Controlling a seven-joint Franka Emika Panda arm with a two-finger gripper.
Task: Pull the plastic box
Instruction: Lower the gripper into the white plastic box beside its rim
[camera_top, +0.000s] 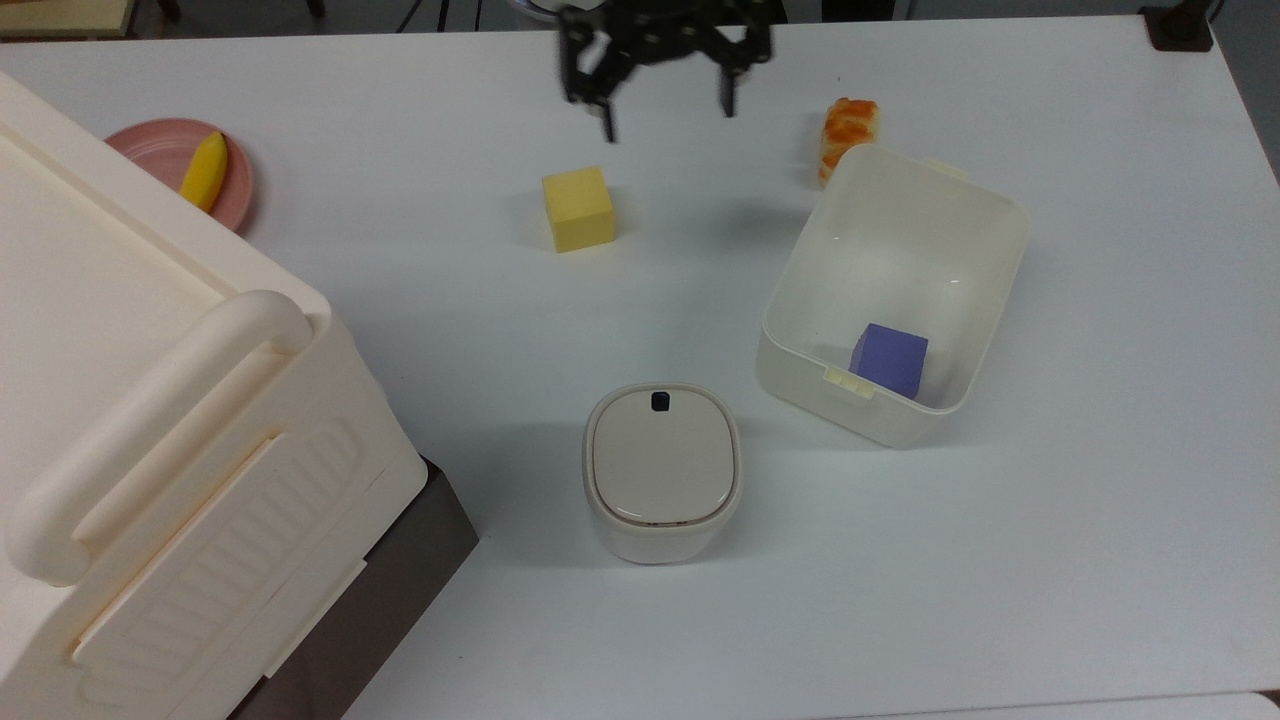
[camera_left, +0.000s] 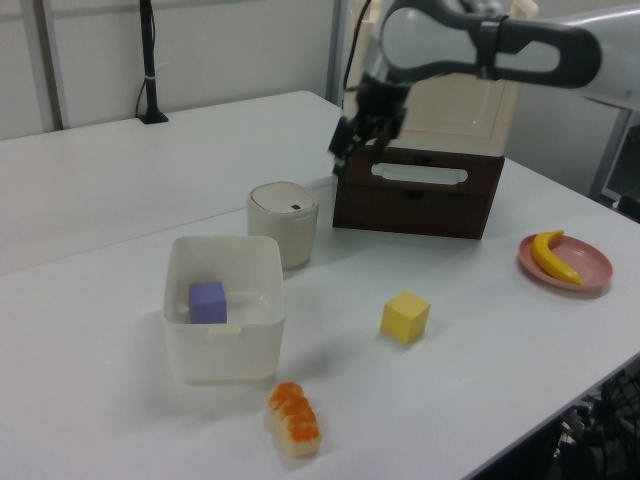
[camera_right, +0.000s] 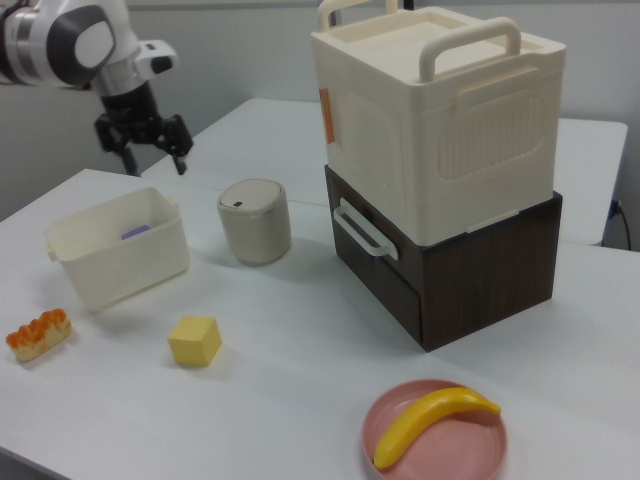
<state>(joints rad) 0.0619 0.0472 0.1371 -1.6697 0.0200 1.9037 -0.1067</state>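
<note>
The plastic box is a cream-white lidless tub on the white table at the top view's right, with a purple cube lying inside it. It also stands at the left view's lower left and at the right view's left. My gripper hangs in the air at the top view's upper edge, up and to the left of the box and apart from it. Its fingers are spread open with nothing between them. The gripper appears above the lidded container in the left view and above the box in the right view.
A yellow cube lies below the gripper. A sushi piece sits against the box's far corner. A lidded beige container stands at the centre front. A large cream chest on a brown drawer unit and a pink plate with a banana occupy the top view's left.
</note>
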